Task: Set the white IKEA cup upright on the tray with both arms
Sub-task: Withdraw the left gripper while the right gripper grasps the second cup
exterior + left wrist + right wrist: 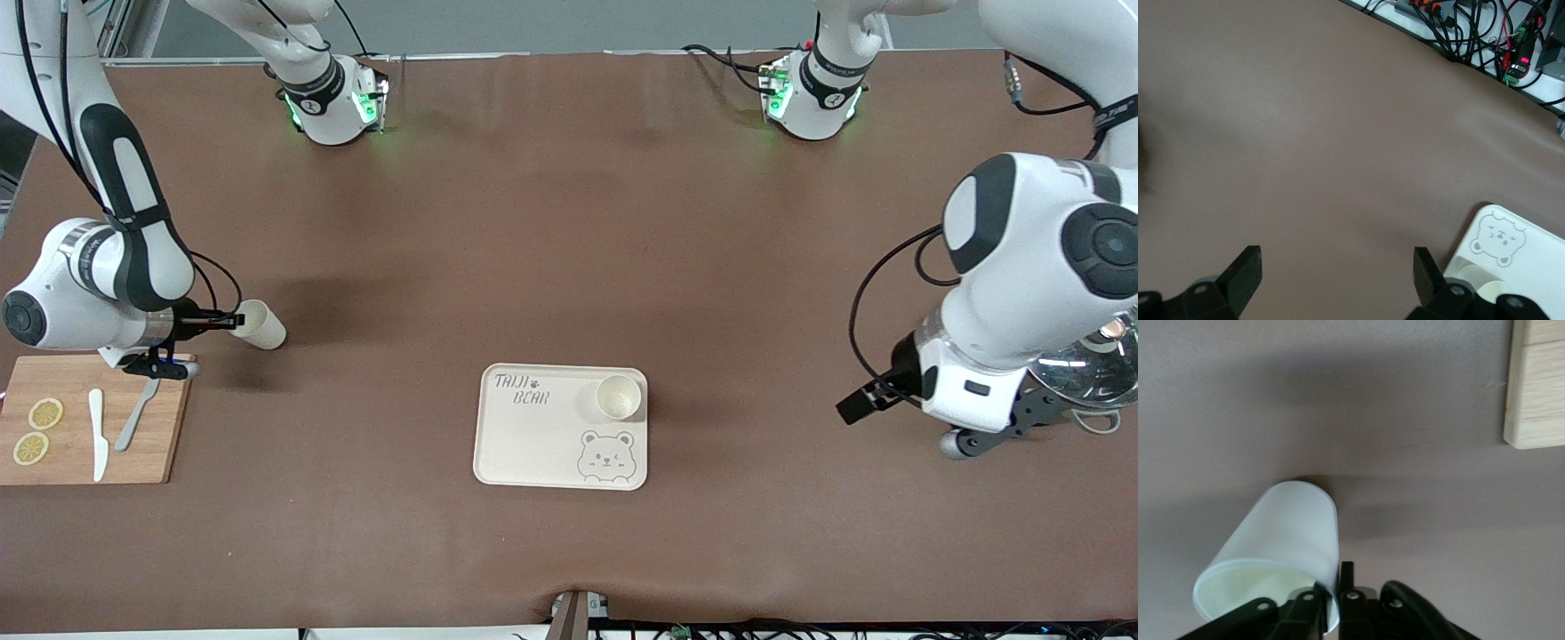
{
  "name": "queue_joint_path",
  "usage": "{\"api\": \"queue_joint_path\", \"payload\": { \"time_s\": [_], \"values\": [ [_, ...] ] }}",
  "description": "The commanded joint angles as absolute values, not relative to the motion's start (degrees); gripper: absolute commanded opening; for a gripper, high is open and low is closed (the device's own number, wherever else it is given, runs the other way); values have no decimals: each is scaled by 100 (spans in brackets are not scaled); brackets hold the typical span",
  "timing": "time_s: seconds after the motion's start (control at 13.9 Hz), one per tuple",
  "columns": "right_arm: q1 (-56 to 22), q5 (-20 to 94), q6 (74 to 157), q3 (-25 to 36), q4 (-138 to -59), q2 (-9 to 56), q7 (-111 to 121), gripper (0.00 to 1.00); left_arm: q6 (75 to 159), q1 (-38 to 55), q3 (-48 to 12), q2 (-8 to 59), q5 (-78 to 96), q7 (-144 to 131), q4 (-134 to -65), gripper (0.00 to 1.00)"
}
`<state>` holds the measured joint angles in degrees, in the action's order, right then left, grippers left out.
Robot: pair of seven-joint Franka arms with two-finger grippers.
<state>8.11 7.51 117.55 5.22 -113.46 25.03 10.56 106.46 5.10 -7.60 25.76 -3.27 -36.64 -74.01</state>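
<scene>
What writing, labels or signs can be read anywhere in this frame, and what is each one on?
"TAIJI" and an unclear second word below: grey letters on the cream tray, with a paw print after "TAIJI" and a winking bear drawing near one corner.
Black bands on both arm bases carry white marks, too small to read.
Nothing else readable.

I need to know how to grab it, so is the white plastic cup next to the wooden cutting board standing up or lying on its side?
Lying on its side. The white plastic cup shows its long wall, mouth turned toward the right end effector, whose fingers pinch the rim.
</scene>
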Motion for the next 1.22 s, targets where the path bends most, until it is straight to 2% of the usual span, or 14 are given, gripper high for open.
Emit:
{"api": "queue_joint_path", "payload": {
  "time_s": [0.0, 0.36, 0.72, 1.0, 1.15],
  "values": [
    [782, 809, 11760, 483, -11374, 2294, 880, 0, 10389, 334, -791, 2260, -431, -3227, -7532, 100],
    [572, 826, 10882, 475, -10733, 2312, -60, 0, 10064, 132, -782, 1969, -431, -2523, -7532, 100],
    [107, 1661, 10854, 483, -10337, 2373, -927, 0, 9756, -122, -791, 1688, -413, -2049, -7532, 100],
    [-543, 1810, 10810, 475, -10046, 2417, -2677, 0, 8976, -360, -791, 1328, -413, -1531, -7541, 100],
    [-685, 2649, 10802, 483, -9854, 2697, -3179, 0, 8763, -570, -800, 1091, -396, -1276, -7698, 100]
  ]
}}
